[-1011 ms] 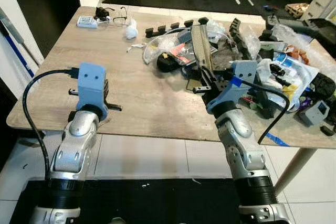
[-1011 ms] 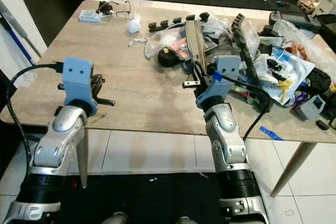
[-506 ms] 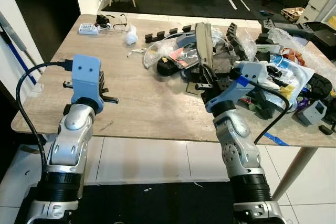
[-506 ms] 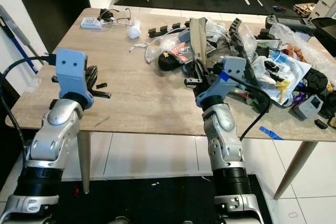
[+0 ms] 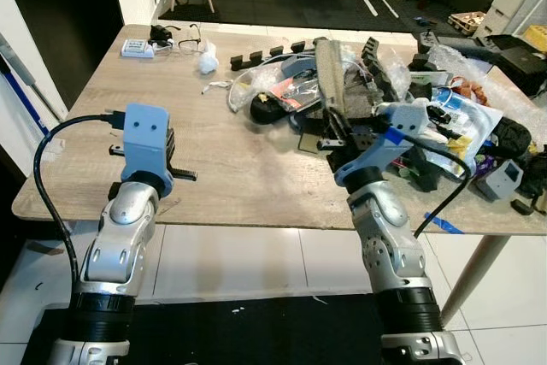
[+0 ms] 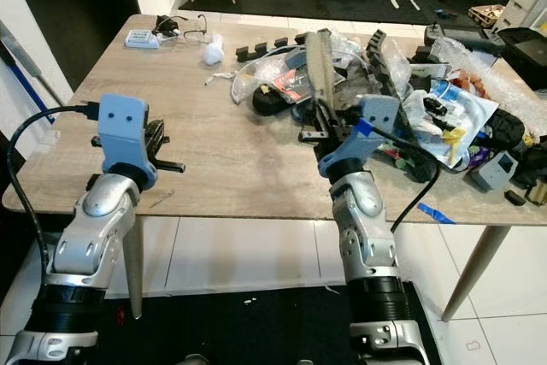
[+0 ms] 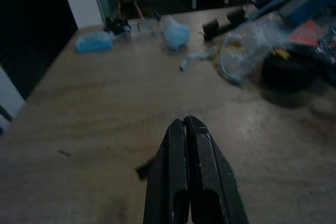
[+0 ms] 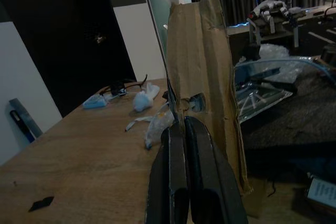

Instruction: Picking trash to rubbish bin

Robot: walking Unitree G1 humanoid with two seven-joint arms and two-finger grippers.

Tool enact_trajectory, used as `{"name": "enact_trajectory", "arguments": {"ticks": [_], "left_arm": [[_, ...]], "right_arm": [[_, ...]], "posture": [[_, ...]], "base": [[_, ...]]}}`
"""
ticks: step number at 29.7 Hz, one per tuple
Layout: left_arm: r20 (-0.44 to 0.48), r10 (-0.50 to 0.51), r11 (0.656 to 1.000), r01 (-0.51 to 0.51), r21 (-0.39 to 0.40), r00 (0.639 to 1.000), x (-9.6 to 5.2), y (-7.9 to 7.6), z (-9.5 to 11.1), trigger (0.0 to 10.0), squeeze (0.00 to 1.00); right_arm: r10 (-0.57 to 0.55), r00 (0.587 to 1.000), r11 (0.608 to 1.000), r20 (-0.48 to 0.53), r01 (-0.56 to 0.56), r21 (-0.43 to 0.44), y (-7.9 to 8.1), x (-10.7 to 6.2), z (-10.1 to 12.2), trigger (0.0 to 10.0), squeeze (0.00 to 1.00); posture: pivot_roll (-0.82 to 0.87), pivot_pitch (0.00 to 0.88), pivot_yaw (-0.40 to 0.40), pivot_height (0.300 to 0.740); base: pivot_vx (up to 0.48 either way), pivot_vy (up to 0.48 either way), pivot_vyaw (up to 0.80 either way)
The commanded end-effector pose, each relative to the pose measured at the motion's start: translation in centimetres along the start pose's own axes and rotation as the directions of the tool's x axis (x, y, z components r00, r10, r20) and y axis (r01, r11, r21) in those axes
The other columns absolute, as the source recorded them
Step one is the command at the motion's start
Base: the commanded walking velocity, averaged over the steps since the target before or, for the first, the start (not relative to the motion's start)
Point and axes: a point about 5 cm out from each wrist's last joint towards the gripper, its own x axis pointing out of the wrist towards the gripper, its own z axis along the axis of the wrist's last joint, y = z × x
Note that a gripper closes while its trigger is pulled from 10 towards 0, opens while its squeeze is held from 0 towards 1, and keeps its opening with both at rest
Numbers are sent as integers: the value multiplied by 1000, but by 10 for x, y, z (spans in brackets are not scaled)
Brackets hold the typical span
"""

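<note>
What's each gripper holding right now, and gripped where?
The right gripper is shut on a strip of brown cardboard, pinched at its lower end so it stands up. The left gripper is shut and holds nothing.

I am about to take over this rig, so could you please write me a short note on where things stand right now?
Right gripper: fingers shut on a brown cardboard strip, held upright above the clutter pile on the table's right half.
Left gripper: fingers shut, holding nothing, hovering over bare wooden table.
Crumpled tissue and glasses lie at the far left corner.
Done: cardboard strip picked up.
Left: carry it to the rubbish bin, then clear the remaining trash.
</note>
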Motion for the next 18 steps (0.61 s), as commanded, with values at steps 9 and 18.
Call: {"name": "enact_trajectory", "arguments": {"ticks": [9, 18], "left_arm": [[-48, 33, 997, -30, 64, 998, 1, 4, -8, 10000, 0], [-77, 111, 990, -117, -75, 991, -2, 7, -15, 10000, 0]], "right_arm": [[8, 1000, 996, -11, -9, -85, 2, 2, -4, 10000, 0], [-31, 998, 990, -54, 23, -141, -5, 1, -7, 10000, 0]], "posture": [[40, 88, -17, 740], [20, 99, -38, 740]], "base": [[0, 0, 0], [0, 0, 0]]}}
